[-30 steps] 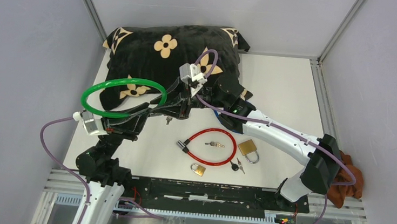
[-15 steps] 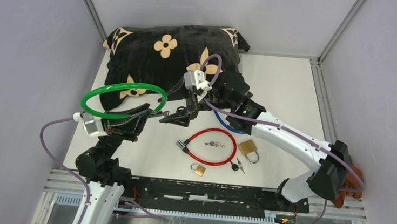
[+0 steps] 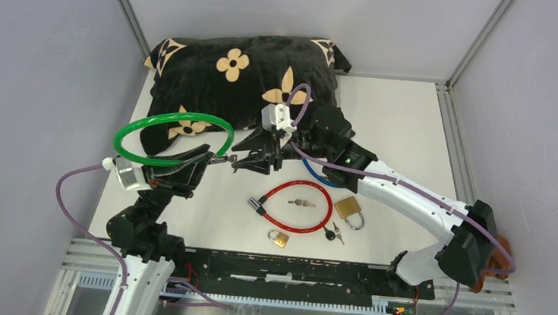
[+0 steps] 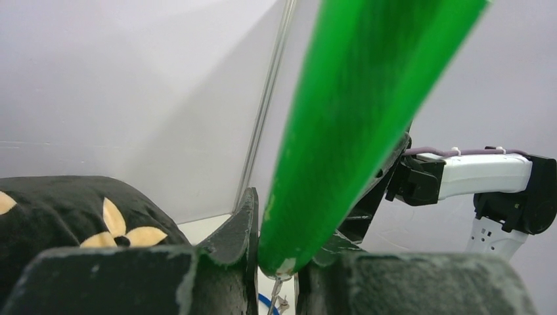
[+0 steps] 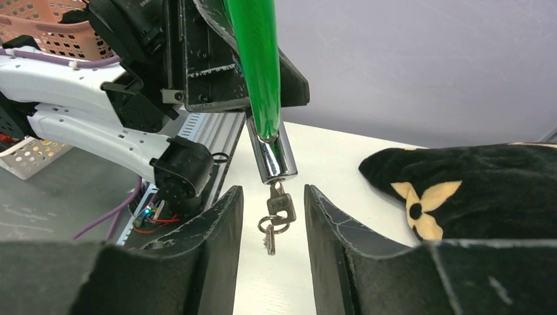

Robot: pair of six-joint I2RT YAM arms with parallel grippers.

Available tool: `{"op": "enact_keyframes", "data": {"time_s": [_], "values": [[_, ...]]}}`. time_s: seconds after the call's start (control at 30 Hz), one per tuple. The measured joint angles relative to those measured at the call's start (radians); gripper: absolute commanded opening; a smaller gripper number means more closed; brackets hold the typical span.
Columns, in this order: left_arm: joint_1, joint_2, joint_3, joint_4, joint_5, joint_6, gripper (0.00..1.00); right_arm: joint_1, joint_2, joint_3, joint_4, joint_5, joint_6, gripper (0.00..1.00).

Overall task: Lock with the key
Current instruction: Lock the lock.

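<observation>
- A grey wall (image 3: pixel 29 105) stands close along the left edge of the tabletop (image 3: pixel 400 130), with only a narrow strip of white surface beside it.
- The left hand (image 4: pixel 282 252) is clamped on the green cable lock (image 4: pixel 355 118), holding its loop lifted clear of the tabletop, in front of the black flowered cushion (image 3: pixel 245 71) that fills the far left corner.
- The lock's metal end (image 5: pixel 271 154) points right, and the key (image 5: pixel 280 209) sits in it with a second key dangling from its ring.
- The right hand (image 5: pixel 272 190) is partly open, one finger on each side of the key, with a gap showing on both sides and nothing gripped.
- Near the front, a red cable lock (image 3: pixel 330 208) lies flat with small keys inside its loop, a brass padlock (image 3: pixel 347 206) just beside it on the right and a small padlock (image 3: pixel 278 238) nearer the front edge.
- To the right of these, the white surface runs bare to the far right corner, crossed only by the right arm.
- Another grey wall (image 3: pixel 546 112) closes the right side.
</observation>
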State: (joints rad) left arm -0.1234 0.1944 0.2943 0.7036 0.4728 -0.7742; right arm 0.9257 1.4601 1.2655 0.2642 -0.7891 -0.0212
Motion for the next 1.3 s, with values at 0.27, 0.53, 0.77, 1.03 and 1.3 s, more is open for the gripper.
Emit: {"op": "enact_keyframes", "data": {"time_s": [0.27,0.53,0.77,1.03,1.3], "values": [[0.004,0.004,0.001,-0.01,0.0,-0.004,0.02,0.006,0.019,-0.007,-0.004,0.027,-0.01,0.41],[0.005,0.004,0.002,-0.018,-0.001,-0.007,0.02,0.021,0.028,-0.018,-0.005,0.04,-0.019,0.21],[0.006,0.007,0.002,-0.037,-0.027,-0.027,0.02,0.03,0.028,-0.019,-0.008,0.088,-0.038,0.02],[0.016,0.024,0.004,-0.085,-0.072,-0.082,0.02,0.072,0.027,-0.019,-0.025,0.241,-0.113,0.0],[0.024,0.066,0.004,-0.108,-0.095,-0.142,0.02,0.138,0.006,-0.073,0.005,0.453,-0.24,0.0]]}}
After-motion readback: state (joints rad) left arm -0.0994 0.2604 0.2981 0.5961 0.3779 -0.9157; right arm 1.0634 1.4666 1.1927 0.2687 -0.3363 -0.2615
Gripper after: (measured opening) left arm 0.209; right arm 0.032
